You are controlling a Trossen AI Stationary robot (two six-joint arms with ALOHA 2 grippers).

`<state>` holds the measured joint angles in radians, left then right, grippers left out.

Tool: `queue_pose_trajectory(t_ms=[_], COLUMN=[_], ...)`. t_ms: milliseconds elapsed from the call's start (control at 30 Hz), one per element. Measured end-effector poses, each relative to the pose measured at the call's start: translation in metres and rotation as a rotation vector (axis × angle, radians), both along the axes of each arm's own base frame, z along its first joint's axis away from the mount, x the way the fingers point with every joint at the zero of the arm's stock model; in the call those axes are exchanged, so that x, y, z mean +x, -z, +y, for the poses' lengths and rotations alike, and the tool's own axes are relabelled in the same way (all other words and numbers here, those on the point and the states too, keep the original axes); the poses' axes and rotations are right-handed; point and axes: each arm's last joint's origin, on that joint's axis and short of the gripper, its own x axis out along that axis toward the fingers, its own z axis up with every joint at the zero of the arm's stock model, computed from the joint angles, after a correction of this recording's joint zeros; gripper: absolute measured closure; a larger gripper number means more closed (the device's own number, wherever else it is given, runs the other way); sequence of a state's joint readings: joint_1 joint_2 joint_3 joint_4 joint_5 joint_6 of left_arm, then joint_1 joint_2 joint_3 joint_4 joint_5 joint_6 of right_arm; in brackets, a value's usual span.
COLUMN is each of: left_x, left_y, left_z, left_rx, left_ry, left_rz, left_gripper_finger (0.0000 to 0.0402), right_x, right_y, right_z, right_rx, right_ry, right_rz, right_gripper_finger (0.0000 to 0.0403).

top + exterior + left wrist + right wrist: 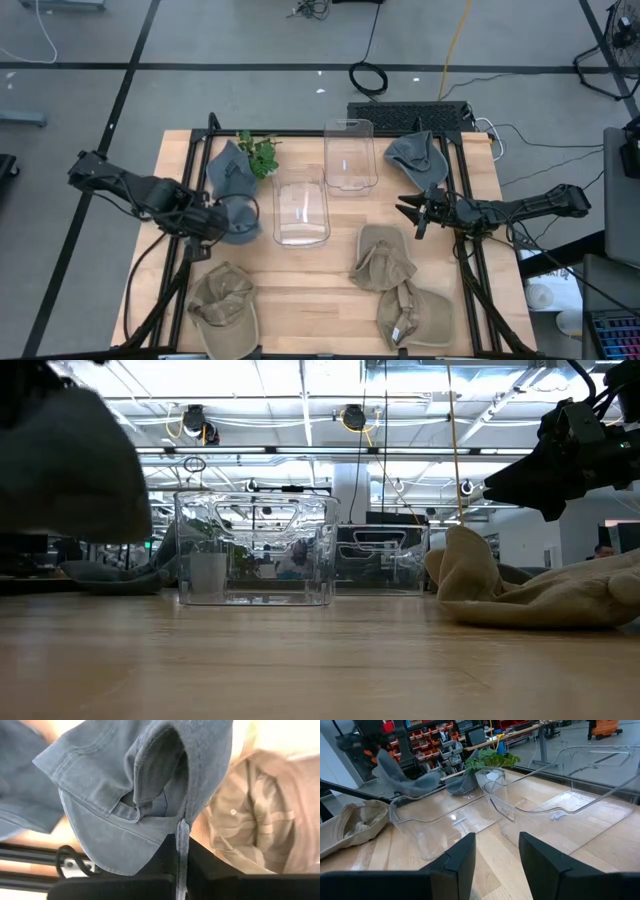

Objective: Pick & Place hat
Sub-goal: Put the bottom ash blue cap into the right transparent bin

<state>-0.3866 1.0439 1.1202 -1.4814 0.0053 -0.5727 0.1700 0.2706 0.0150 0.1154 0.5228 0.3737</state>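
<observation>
A grey-blue hat [125,795] hangs lifted off the table at the left, with my left gripper [220,222] shut on it; the low view shows it at the upper left [70,470], clear of the wood. A second grey hat [228,170] lies on the table just beyond it, and a third [415,152] lies at the far right. Two clear bins [302,207] [350,155] stand mid-table. My right gripper [408,212] hovers open at the right, pointing level toward the bins, with nothing between its fingers [460,855]. My left gripper pinches a thin edge of the hat's crown [183,827] between its two fingers, beside the arched back opening [160,770]. The fingers come from above, pointing down. The hat hangs below them, slack and lifted clear, with its brim [110,845] drooping to one side.
Three tan hats lie on the near half: one at the near left [225,305], two at the near right [383,262] [412,318]. A small green plant [260,152] stands at the far left beside the grey hat. A black frame rail [470,270] runs along the table's sides.
</observation>
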Motion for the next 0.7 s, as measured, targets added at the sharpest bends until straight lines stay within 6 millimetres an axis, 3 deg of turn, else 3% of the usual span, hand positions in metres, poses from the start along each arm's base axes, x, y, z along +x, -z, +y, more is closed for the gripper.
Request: queue_pose_trajectory(t_ms=[700], left_x=[-0.017], left_y=[-0.1], left_z=[0.013], left_rx=[0.039], left_ry=[-0.071], left_rz=[-0.395], left_gripper_finger=[0.0393], right_x=[0.0], right_y=[0.0], right_z=[0.0], right_rx=[0.0], right_ry=[0.0], right_rz=[0.0], right_gripper_finger=[0.0261])
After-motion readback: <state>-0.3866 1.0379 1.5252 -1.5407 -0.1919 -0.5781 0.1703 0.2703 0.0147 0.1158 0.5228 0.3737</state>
